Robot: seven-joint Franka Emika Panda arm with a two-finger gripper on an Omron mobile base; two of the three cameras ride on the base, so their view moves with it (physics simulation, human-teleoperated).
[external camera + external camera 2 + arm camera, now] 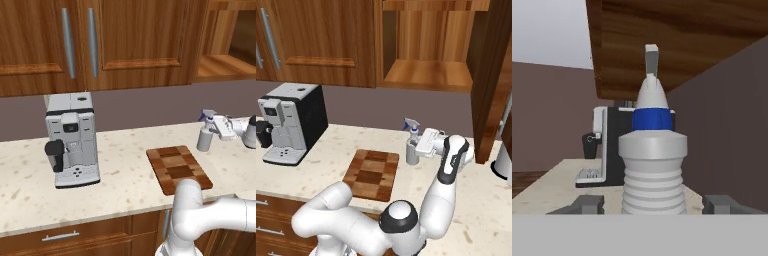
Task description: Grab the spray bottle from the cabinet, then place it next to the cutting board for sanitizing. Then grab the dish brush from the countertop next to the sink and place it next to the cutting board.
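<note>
The spray bottle (205, 139) (412, 151) (653, 165), pale grey with a white-and-blue nozzle, stands upright on the countertop (125, 170) just right of the chequered cutting board (178, 169) (372, 174). My gripper (214, 129) (416, 144) (653, 206) reaches in level from the right and is open. Its fingers (588, 205) flank the bottle's body with a small gap on each side. The cabinet (426, 72) (227, 65) above has a bare wooden shelf. The dish brush and the sink are out of view.
A grey and black coffee machine (72, 140) (291, 122) (607, 150) stands on the counter left of the board. The cabinet's open door (491, 75) hangs to the right of my arm. A white object (503, 162) sits at the far right counter edge.
</note>
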